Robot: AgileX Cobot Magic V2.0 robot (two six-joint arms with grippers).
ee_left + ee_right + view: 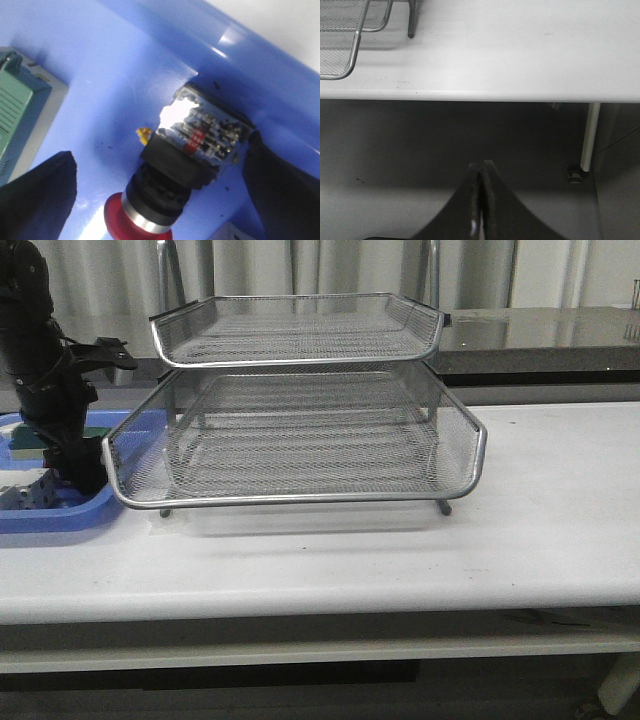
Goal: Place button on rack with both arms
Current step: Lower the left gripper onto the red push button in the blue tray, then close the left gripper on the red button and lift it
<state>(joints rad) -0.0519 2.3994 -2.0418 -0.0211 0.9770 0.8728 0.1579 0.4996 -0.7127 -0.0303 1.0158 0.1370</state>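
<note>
Here, in the front view, the rack (300, 410) stands in the middle of the white table (540, 540), and its wire trays hold nothing. The left arm (45, 370) reaches down at the left edge into the blue tray (60, 512), just beside the rack's lower tier. The pincer of this arm is hidden behind the arm's own body, and the right arm does not appear in this view.

In the left wrist view, the left pincer (155, 185) is wide apart, with one black finger (37, 192) on each side of the button (175, 170). The button lies on the floor of the blue tray, close to the tray's wall. Its red head points toward the camera and its rear block shows small printed parts. The fingers do not touch it as far as I can see. A green block (20, 112) lies near, at the edge of the picture.

In the right wrist view, the right pincer (481, 200) is closed with both fingers pressed together and nothing between them. It hangs in front of the table edge, high up, and one corner of the rack is visible on the table.
</note>
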